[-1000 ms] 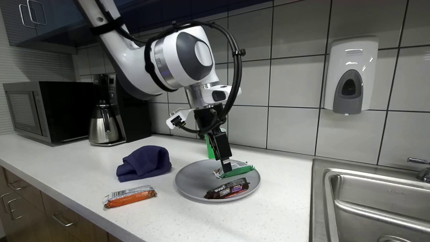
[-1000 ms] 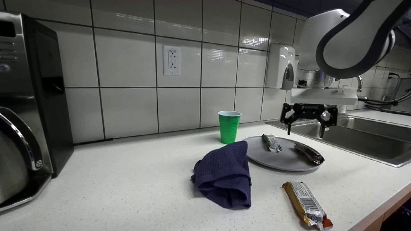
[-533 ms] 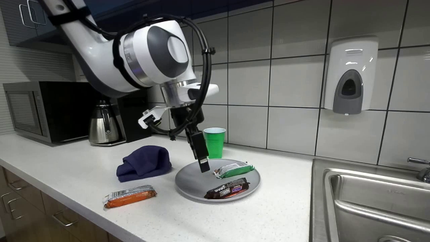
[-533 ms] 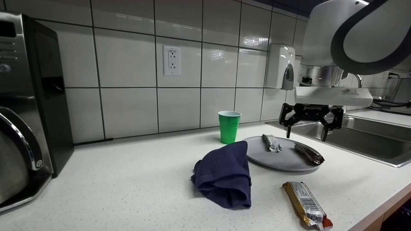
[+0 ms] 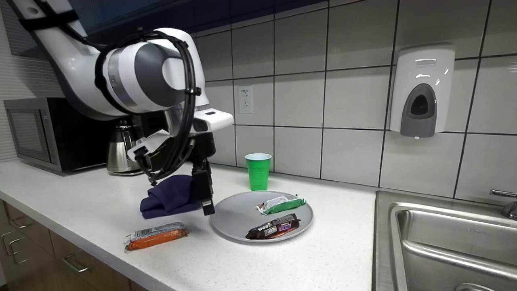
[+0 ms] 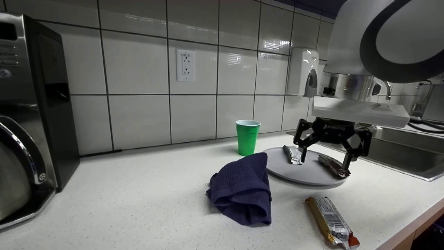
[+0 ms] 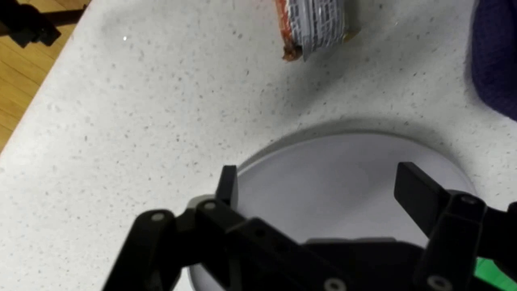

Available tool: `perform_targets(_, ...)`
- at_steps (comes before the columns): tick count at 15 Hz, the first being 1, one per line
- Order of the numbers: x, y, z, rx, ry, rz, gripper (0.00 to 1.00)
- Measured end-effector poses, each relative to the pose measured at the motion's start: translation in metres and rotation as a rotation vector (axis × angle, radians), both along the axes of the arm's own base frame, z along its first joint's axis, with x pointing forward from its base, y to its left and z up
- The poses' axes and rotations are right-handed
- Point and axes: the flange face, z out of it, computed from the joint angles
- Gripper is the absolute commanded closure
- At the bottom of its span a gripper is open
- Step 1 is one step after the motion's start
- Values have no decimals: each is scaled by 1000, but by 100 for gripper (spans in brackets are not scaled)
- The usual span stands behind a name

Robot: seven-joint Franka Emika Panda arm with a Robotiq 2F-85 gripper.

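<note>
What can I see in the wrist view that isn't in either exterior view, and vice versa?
Only the wrist view: wood floor beyond the counter.

Only the exterior views, in both: the soap dispenser, sink, wall outlet, and dark-wrapped bar on the plate.

Shared: the plate, the counter, the orange-wrapped bar, the navy cloth and the open fingers.

I can't tell whether the wrist view's green patch is the green cup or the green-wrapped bar.

Fairly dim in both exterior views, darkest around the upper cabinets (image 5: 161, 12). Streaked with glare on the wall tiles (image 6: 237, 69), glinting off the soap dispenser (image 5: 423, 89). Softly shadowed beside the plate (image 7: 323, 186) in the wrist view (blurred on the wrapper (image 7: 317, 22)).
</note>
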Motion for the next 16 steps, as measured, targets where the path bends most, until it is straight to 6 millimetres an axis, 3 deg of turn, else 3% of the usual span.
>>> perform_targets(7,-9,44,-4,132,25,-24,0)
perform_targets(16,-7,58,-6,186,35,7,0)
